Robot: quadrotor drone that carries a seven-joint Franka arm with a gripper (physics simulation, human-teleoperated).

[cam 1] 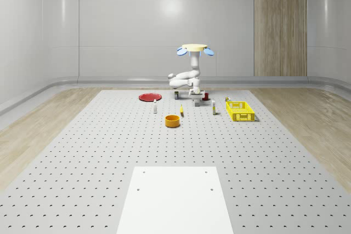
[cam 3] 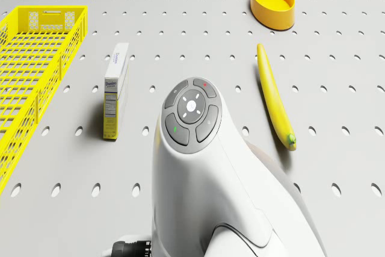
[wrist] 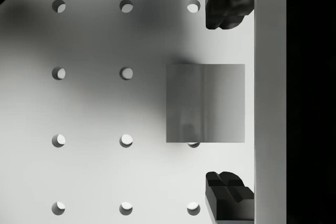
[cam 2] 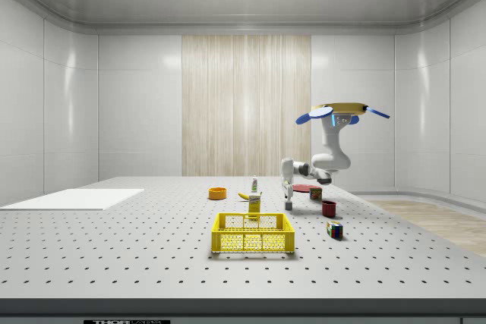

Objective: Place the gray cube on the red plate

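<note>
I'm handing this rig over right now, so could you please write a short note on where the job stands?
Gripper: open, pointing down at the gray cube, one finger on each side, not gripping.
Drone: hovering above the cube's spot on the table.
Gray cube: on the table, not lifted.
Red plate: bare, on the cube's left in the whole-scene view.
Done: gripper lined up over the cube.
Left: close, lift, carry to the plate, release.

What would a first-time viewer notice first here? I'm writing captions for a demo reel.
The drone hovering over the far end of the perforated table, its white arm folded down so the open gripper straddles the gray cube. Next, the bright colours: the red plate to the whole-scene view's left, the yellow basket to its right.
</note>
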